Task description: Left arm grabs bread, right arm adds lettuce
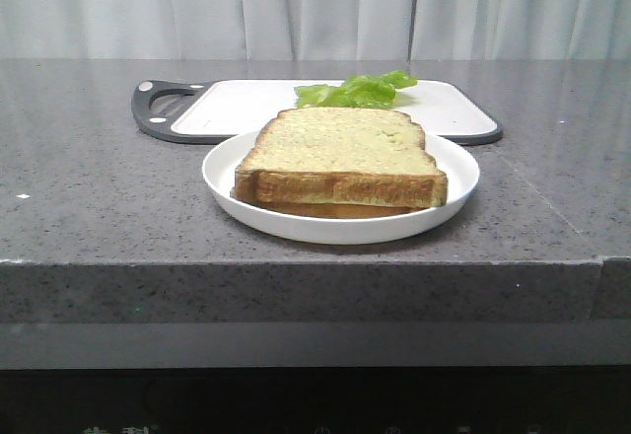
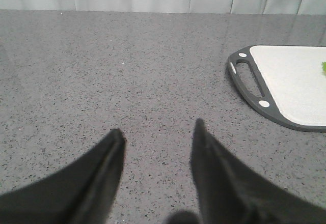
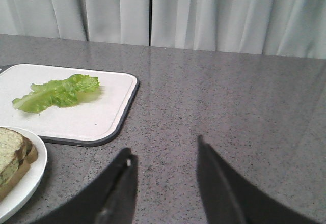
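Note:
The thick bread slice lies on a thinner slice on a white plate at the table's front middle; its corner shows in the right wrist view. The green lettuce lies on the white cutting board behind the plate, and shows in the right wrist view. My left gripper is open and empty over bare grey counter, left of the board. My right gripper is open and empty over the counter, right of the board and plate. Neither arm shows in the front view.
The cutting board has a dark rim and a handle at its left end. The grey speckled counter ends in a front edge close below the plate. Pale curtains hang behind the table.

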Action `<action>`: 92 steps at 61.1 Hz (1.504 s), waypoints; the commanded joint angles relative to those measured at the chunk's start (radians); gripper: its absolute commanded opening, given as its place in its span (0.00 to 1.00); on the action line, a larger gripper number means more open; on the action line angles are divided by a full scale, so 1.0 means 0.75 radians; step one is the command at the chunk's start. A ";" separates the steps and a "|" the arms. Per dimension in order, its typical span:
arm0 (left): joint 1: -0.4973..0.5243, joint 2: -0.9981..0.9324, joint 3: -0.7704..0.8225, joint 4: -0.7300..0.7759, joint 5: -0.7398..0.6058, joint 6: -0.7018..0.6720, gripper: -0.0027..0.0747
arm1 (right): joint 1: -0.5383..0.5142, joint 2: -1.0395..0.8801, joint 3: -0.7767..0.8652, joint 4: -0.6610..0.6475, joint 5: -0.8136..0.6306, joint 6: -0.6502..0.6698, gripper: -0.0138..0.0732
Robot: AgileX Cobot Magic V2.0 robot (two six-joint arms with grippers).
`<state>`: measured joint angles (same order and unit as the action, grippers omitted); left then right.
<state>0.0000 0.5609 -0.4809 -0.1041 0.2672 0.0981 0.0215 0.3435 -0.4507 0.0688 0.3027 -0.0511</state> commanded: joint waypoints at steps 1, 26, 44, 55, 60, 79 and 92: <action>0.000 0.009 -0.050 -0.039 -0.123 -0.013 0.80 | -0.007 0.019 -0.047 -0.011 -0.100 0.001 0.72; -0.232 0.353 -0.347 -0.524 0.356 -0.002 0.82 | -0.007 0.019 -0.047 -0.011 -0.086 0.001 0.74; -0.614 0.820 -0.649 -0.618 0.386 0.032 0.69 | -0.007 0.019 -0.047 -0.011 -0.074 0.001 0.74; -0.737 1.060 -0.793 -0.618 0.368 0.035 0.50 | -0.007 0.019 -0.047 -0.011 -0.070 0.001 0.74; -0.761 1.157 -0.851 -0.622 0.387 0.035 0.47 | -0.007 0.019 -0.047 -0.011 -0.070 0.001 0.74; -0.773 1.335 -0.953 -0.643 0.427 0.035 0.47 | -0.007 0.019 -0.047 -0.011 -0.059 0.001 0.74; -0.773 1.378 -0.953 -0.691 0.427 0.065 0.46 | -0.007 0.019 -0.047 -0.011 -0.059 0.001 0.74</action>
<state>-0.5733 1.6175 -1.1622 -0.5724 0.6173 0.1269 0.0215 0.3435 -0.4507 0.0688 0.3310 -0.0511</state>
